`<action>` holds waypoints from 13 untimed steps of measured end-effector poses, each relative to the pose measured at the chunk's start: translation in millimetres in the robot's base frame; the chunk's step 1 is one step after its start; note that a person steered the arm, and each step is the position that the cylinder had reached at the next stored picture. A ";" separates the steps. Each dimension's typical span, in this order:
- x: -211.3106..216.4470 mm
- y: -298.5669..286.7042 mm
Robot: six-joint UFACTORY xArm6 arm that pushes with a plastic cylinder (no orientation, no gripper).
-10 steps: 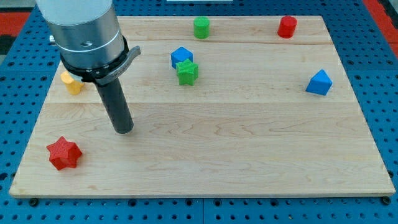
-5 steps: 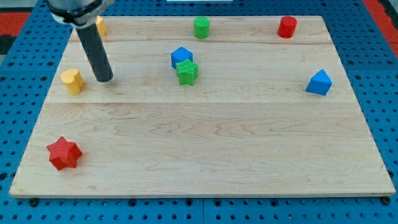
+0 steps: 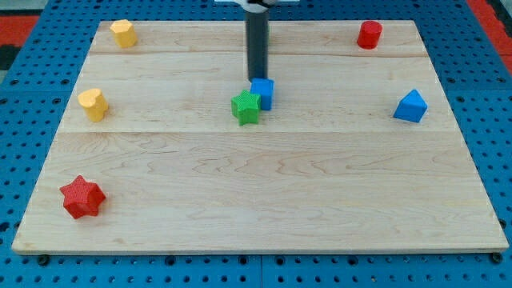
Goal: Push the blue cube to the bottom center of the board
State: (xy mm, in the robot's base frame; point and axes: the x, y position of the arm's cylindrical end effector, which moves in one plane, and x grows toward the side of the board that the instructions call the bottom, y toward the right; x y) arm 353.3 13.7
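Observation:
The blue cube (image 3: 263, 92) sits a little above the board's middle, touching the green star (image 3: 246, 107) at its lower left. My tip (image 3: 256, 75) stands right at the cube's top edge, just above it in the view. The dark rod rises straight to the view's top and hides the green cylinder behind it.
A second blue block (image 3: 410, 106), pointed in shape, sits at the right. A red cylinder (image 3: 369, 34) is at the top right. Yellow blocks sit at the top left (image 3: 122, 33) and mid left (image 3: 93, 104). A red star (image 3: 82, 197) is at the bottom left of the wooden board (image 3: 264, 208).
My tip moved from the left side, near the yellow block, to the top centre. The blue cube and green star shifted right and down the view.

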 end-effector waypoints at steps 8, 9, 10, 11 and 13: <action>99.0 26.0; 100.8 -22.6; 123.4 -35.8; 157.0 -30.7; 146.3 -22.8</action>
State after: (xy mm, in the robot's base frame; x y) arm 499.5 -9.1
